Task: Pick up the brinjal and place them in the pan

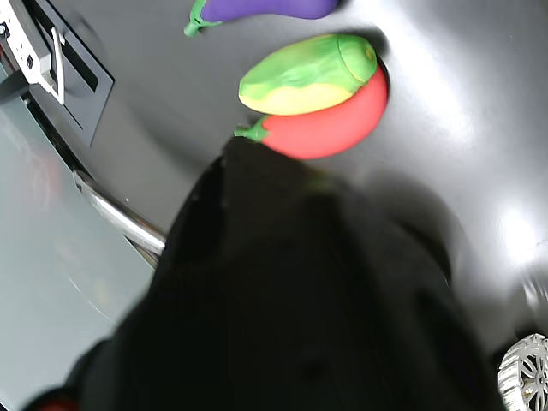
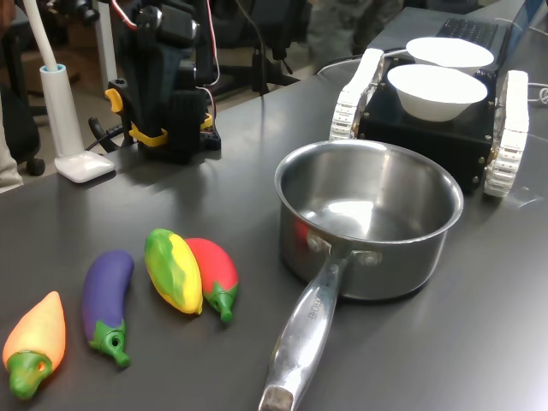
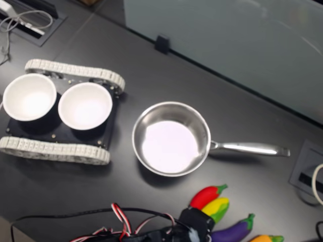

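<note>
Steel first: the pan [image 2: 368, 218] is one of the biggest things on the dark table [image 2: 479, 342], deep, shiny and empty, its long handle running toward the first exterior view's bottom edge. We see nothing in it yet.

Next down in size, the toys lie in a row well apart from the pan's bowl. The brinjal [image 2: 107, 301] lies flat between an orange toy [image 2: 36, 341] and a yellow-green one [image 2: 174, 270], which touches a red one [image 2: 214, 272]. It lies apart from both neighbours.

We judge it light, stiff, hollow plastic with a glossy, probably slippery skin. Its rounded, tapering body could squirt out of a pinch, so we would grip across the thick middle, not the green cap.

The gripper [image 1: 282, 282] fills the wrist view as a dark blur; its fingers are closed. It holds nothing we can see.
</note>
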